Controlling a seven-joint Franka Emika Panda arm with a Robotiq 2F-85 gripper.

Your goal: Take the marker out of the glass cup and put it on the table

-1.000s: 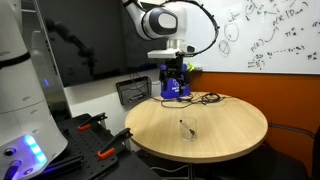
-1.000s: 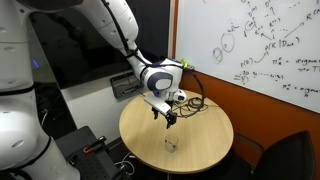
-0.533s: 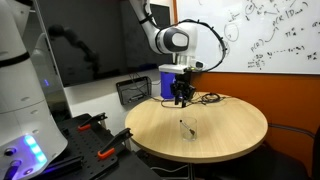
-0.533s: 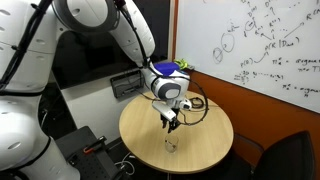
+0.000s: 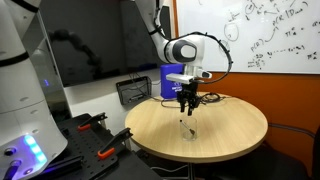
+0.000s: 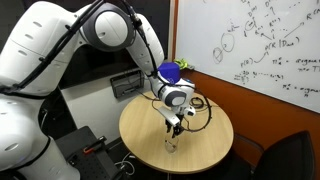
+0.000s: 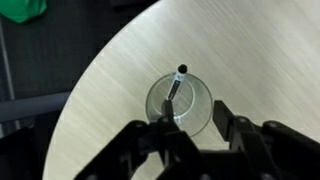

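The glass cup (image 7: 179, 103) stands upright on the tan table (image 7: 115, 95), seen from straight above in the wrist view. The dark marker (image 7: 177, 86) leans inside it, its tip poking past the rim. My gripper (image 7: 193, 122) hovers over the cup's near side, open to a middling gap with nothing between the fingers (image 7: 222, 116). In both exterior views the gripper (image 5: 187, 104) (image 6: 172, 126) hangs just above the cup (image 5: 187, 129) (image 6: 171, 145), apart from it, near the middle of the round table (image 5: 235, 125) (image 6: 205, 140).
A blue bag (image 5: 176, 82) and black cables (image 5: 208, 98) lie at the table's far side. A black crate (image 5: 133, 91) stands beyond the edge. Red-handled tools (image 5: 110, 147) lie on a low stand beside the table. A whiteboard (image 5: 260, 35) covers the wall.
The arm moved slightly sideways above the table and came down over the cup. Its jaws narrowed from wide to a middling gap.
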